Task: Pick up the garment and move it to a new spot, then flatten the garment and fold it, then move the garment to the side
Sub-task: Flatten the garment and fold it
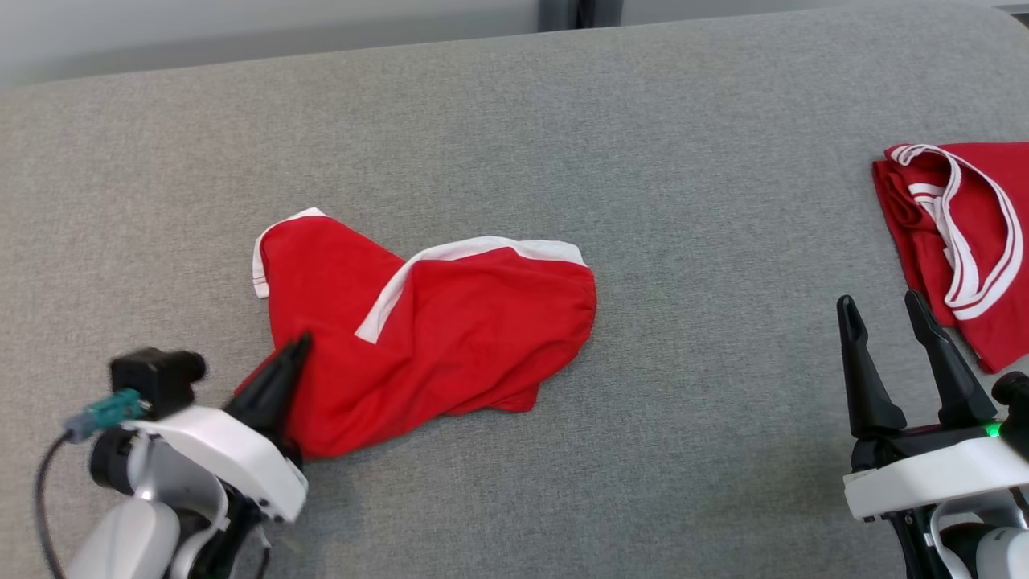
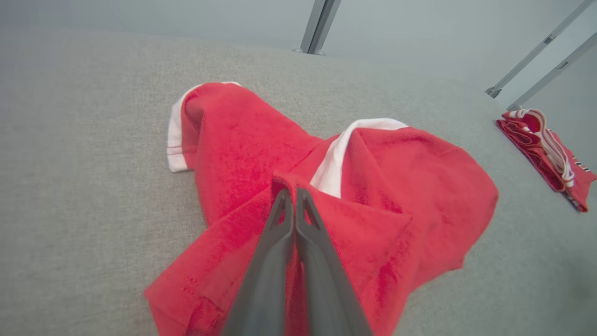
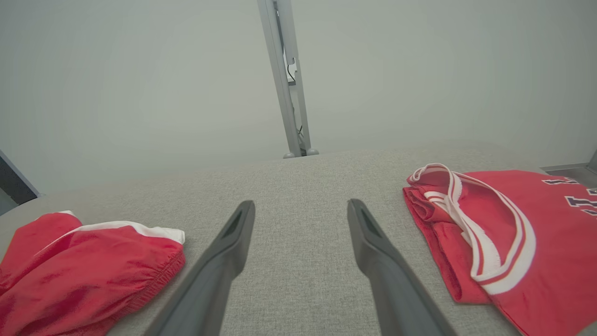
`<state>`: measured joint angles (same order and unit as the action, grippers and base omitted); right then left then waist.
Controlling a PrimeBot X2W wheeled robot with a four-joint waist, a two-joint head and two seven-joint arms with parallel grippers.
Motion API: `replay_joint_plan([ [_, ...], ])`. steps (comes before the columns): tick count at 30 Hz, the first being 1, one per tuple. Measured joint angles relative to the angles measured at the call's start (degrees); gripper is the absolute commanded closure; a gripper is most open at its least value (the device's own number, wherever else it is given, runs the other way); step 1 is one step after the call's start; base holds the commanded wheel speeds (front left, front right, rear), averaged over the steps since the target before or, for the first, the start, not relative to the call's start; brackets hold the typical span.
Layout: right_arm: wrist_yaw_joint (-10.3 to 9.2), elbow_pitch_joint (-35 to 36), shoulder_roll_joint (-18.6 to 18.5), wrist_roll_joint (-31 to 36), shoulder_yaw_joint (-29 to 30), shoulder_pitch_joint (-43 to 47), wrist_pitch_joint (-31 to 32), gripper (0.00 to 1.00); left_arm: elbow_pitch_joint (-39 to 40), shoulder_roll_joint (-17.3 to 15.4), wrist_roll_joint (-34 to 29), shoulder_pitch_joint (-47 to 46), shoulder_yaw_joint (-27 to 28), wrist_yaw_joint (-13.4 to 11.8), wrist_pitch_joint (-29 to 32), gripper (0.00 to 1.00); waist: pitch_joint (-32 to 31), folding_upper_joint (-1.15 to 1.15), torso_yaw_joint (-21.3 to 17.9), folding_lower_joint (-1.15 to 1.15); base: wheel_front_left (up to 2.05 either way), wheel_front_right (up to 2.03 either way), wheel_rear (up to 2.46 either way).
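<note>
Far to your right, a folded red jersey [image 1: 977, 241] with white-striped trim lies on the grey tabletop [image 1: 643, 161], near your right gripper [image 1: 880, 301], whose fingers are spread. The red shorts [image 1: 450, 338], white-banded, lie crumpled left of centre. Your left gripper [image 2: 291, 192] pinches a fold near their closest edge.

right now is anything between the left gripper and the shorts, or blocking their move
Nothing between them: the left gripper is shut on a fold of the shorts. The grey surface around them is bare; a red jersey lies at its right edge, by the open right gripper.
</note>
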<state>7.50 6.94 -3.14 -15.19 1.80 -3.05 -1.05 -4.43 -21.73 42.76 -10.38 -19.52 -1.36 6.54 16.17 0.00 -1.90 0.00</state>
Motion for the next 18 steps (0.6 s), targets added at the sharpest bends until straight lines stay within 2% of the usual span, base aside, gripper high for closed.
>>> replay_joint_plan([
  [5, 0.00, -0.33, 0.07, -0.42, 0.21, -0.68, -0.57, 0.00, 3.66, -1.71, -2.83, -3.74, 1.19, -0.22, -2.58, 1.00, -0.17, 0.00, -1.07, 0.00, 0.00, 0.00, 0.00],
  [12, 0.00, -1.46, 0.20, -1.08, -0.41, -1.86, -1.25, 0.00, 5.14, -0.09, -11.06, -19.57, -0.02, -0.19, -8.71, 1.00, -0.59, 0.00, -2.98, 0.00, 0.00, 0.00, 0.00],
  [18, 0.00, -2.04, 0.23, -2.11, 0.41, -1.87, -2.01, 0.00, 5.08, 0.10, -18.40, -27.96, -1.62, 0.29, -16.40, 1.00, -0.40, 0.00, -3.38, 0.00, 0.00, 0.00, 0.00],
])
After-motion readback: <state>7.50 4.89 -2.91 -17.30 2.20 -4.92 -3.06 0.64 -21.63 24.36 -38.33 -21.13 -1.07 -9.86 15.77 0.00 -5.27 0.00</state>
